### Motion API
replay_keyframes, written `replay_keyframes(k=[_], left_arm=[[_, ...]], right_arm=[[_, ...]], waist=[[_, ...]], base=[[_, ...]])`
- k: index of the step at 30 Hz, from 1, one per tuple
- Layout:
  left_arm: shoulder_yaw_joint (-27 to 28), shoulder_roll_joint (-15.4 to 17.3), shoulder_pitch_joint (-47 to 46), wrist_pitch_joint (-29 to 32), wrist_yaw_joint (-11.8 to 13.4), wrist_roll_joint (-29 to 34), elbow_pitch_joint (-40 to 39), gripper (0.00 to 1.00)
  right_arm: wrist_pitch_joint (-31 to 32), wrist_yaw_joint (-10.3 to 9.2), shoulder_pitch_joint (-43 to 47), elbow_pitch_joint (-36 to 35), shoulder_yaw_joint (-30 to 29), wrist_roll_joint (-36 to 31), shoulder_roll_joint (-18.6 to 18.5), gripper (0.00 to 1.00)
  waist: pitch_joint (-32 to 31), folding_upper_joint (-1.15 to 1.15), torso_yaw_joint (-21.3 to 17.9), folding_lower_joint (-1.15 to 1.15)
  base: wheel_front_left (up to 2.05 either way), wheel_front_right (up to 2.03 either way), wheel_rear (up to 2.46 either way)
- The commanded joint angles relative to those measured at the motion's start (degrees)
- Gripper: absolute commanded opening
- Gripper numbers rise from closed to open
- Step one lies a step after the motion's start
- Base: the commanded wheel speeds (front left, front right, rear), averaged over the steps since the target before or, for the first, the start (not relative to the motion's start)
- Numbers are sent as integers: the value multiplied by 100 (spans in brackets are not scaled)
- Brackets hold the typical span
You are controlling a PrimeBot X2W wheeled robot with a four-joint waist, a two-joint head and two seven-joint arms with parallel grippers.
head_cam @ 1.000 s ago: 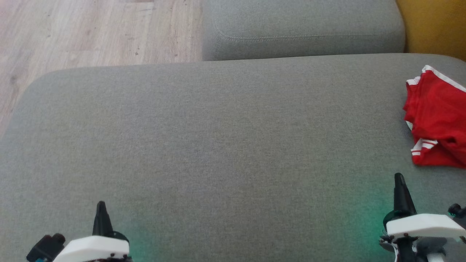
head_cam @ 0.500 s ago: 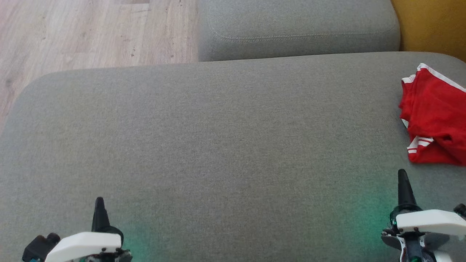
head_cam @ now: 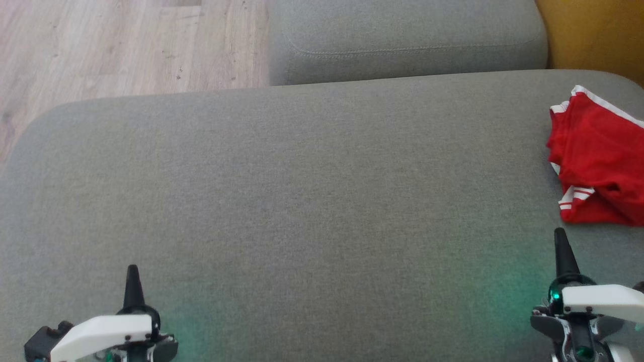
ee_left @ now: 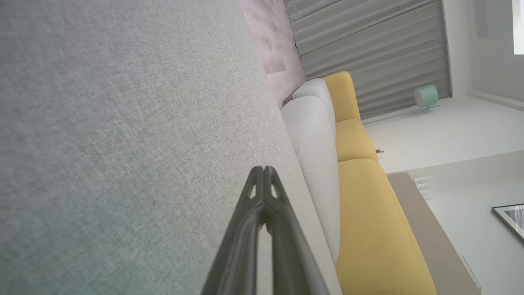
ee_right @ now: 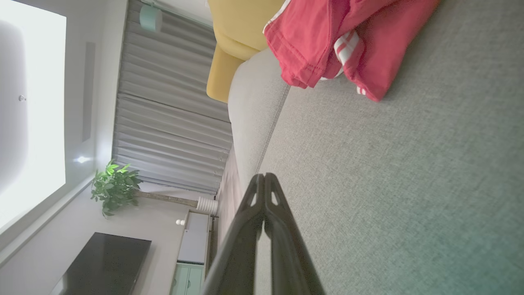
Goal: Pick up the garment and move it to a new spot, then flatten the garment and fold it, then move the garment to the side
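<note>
The garment [head_cam: 598,158] is red with white stripes and lies crumpled at the right edge of the grey sofa seat [head_cam: 312,191]; the frame cuts it off. In the right wrist view the garment [ee_right: 339,41] lies ahead of the fingers. My right gripper [head_cam: 560,235] is shut and empty, hovering low just short of the garment's near edge. Its fingertips [ee_right: 264,177] meet in the right wrist view. My left gripper [head_cam: 133,270] is shut and empty at the lower left, far from the garment, tips together [ee_left: 263,169].
A second grey cushion [head_cam: 407,40] lies beyond the seat, and a yellow sofa part [head_cam: 593,35] sits at the top right. Wooden floor [head_cam: 115,45] shows at the top left past the seat's rounded far edge.
The head view has shifted, so the garment and cushions sit slightly further left and higher in the picture. Both grippers stay shut and empty.
</note>
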Motion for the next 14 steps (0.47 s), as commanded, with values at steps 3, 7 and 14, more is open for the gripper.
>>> replay_keyframes(k=[3, 7, 14], left_arm=[[233, 18, -350, 97, -78, -346, -228, 0], [272, 18, -377, 164, -106, -617, -262, 0], [340, 19, -423, 282, -153, -1088, -323, 0]], right_arm=[[97, -3, -359, -243, 52, 402, -29, 0], [163, -3, -391, -254, 34, 698, -30, 0], [278, -4, -445, -273, 1, 1215, -32, 0]], waist=[[-1, 0, -23, 0], [-3, 0, -45, 0], [-5, 0, -84, 0]], base=[[0, 0, 0], [0, 0, 0], [0, 0, 0]])
